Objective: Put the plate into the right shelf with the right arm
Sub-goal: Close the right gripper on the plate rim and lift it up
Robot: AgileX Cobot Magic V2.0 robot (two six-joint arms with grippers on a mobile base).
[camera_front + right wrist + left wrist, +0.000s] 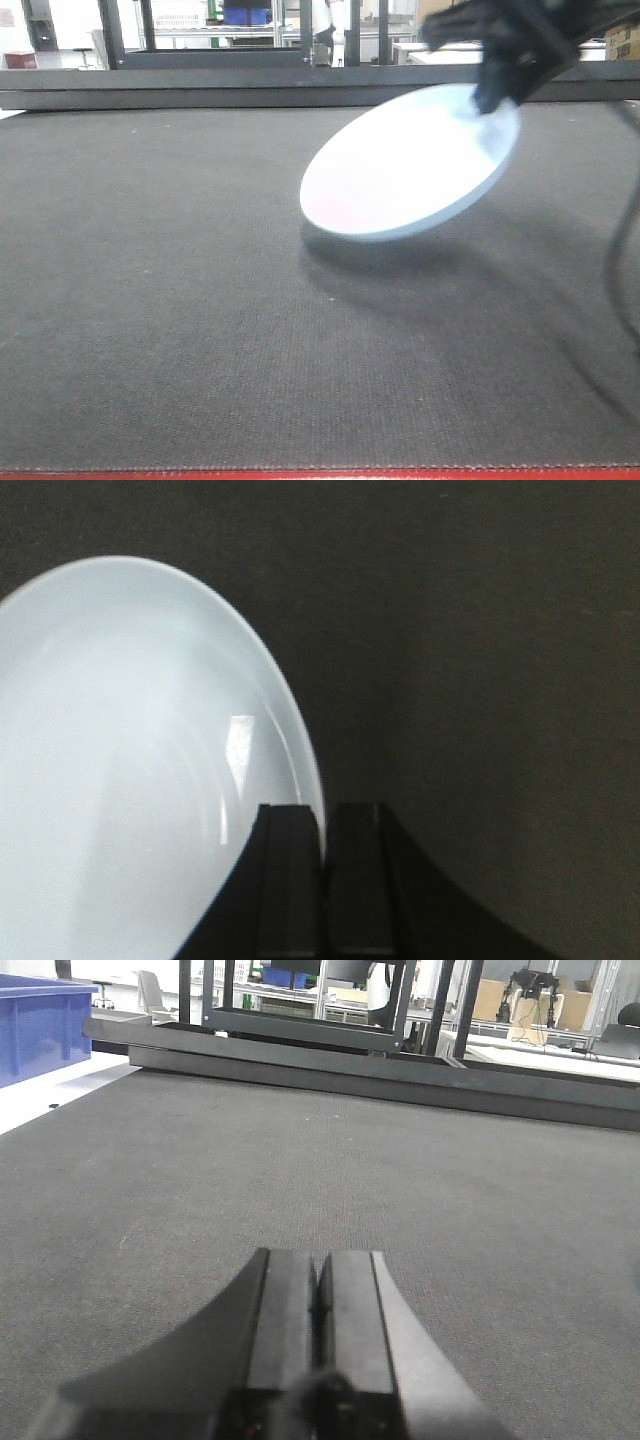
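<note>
The plate (pixel 410 165) is held tilted above the table (pixel 150 300), its rim clenched in the right tool (pixel 495 95); the left tool (pixel 318 1300) is closed on nothing; the carry is judged in hand; next, a swing toward the right shelf, unseen here, is called for.

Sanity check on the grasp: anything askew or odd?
The plate is held steeply tilted over the black mat, pinched only at its rim by the right pincer. That edge-only hold might slip. No chips or spills visible. The left pincer is shut, empty.
</note>
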